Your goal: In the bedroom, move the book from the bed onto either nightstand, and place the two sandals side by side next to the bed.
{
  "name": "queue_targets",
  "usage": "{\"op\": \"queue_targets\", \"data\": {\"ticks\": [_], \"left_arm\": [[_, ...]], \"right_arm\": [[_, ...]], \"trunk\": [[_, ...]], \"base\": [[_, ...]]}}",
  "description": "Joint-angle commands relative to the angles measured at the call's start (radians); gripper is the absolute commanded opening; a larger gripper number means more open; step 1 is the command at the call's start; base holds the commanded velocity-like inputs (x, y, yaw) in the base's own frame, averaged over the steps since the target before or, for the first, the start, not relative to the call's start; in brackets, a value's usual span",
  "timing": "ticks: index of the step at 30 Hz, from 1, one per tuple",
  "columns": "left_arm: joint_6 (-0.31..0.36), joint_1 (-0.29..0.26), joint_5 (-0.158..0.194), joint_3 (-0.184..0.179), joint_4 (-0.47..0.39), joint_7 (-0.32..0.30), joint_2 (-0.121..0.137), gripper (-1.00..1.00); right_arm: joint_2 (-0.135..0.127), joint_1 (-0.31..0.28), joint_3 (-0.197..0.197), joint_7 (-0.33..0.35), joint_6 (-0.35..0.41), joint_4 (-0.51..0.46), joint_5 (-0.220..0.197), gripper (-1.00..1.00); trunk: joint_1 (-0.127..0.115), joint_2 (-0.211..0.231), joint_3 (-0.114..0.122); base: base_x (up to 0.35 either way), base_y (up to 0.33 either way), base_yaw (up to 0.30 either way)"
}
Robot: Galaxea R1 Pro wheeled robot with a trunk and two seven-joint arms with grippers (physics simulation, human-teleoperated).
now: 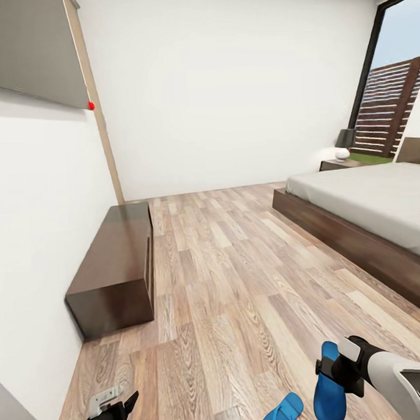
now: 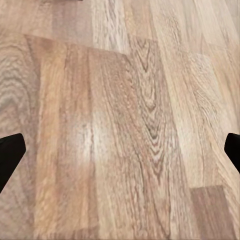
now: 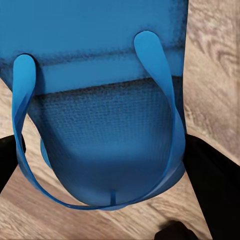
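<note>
The right hand point(image 1: 325, 371) pinches a blue sandal point(image 1: 328, 385) by its edge; light and floppy, it looks best gripped mid-sole. The left hand point(image 1: 118, 408) is spread.

Bedroom, bed point(image 1: 369, 209), nightstand point(image 1: 337, 164), wooden floor point(image 1: 237, 282)

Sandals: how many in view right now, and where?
2. One sandal is held in the right gripper, hanging above the floor. The other sandal lies on the floor just left of it, partly cut off by the frame edge.
</note>
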Motion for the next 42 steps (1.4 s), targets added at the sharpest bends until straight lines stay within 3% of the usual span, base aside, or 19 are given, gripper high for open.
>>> {"op": "queue_targets", "data": {"ticks": [1,16,42], "left_arm": [[0.0,-0.001,0.005,0.002,0.001,-0.006,0.0,1.0],[0.0,-0.001,0.006,0.002,0.001,-0.006,0.0,1.0],[0.0,-0.001,0.006,0.002,0.001,-0.006,0.0,1.0]], "right_arm": [[0.0,-0.001,-0.002,-0.007,0.001,0.002,-0.007,-1.0],[-0.001,-0.001,-0.003,-0.006,0.0,0.001,-0.007,-1.0],[-0.002,-0.001,-0.002,-0.008,0.001,0.002,-0.007,-1.0]], "trunk": [[0.0,0.0,-0.001],[0.0,0.0,0.0],[0.0,0.0,0.001]], "base": [[0.0,0.0,-0.041],[0.0,0.0,-0.03],[0.0,0.0,-0.264]]}}
